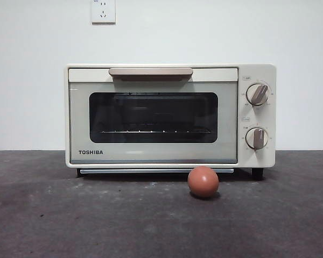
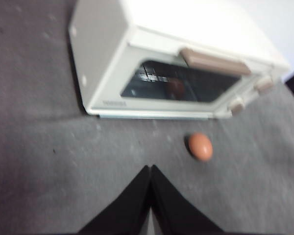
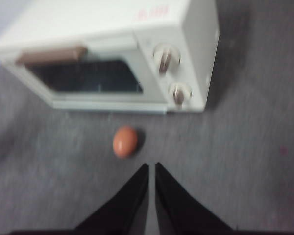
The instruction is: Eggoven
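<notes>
Status: nothing of the task is done, as far as your views show. The cream boxy toaster oven (image 1: 169, 115) is your landmark. Its door with the dark glass window (image 1: 153, 117) is fully closed, the tan bar handle (image 1: 151, 71) along the door's top edge untouched, and the wire rack behind the glass carries nothing.

Working left to right across the oven's front: the word TOSHIBA (image 1: 90, 152) reads clearly on the door's lower left corner. At the right end sit two round cream knobs (image 1: 257, 94), one above the other; the fine print around them is too small to read. A faint reddish mark on the oven's top (image 3: 154, 12) cannot be read.

The small reddish-brown egg (image 1: 203, 181) lies on the grey table (image 1: 70, 220) just in front of the oven, below the door's right portion, apart from it.

Your left tool (image 2: 151, 169) and right tool (image 3: 152, 166) both hover short of the egg, jaws closed together, gripping nothing.

Remaining, in my judgement: opening the door, lifting the egg, placing it inside.
</notes>
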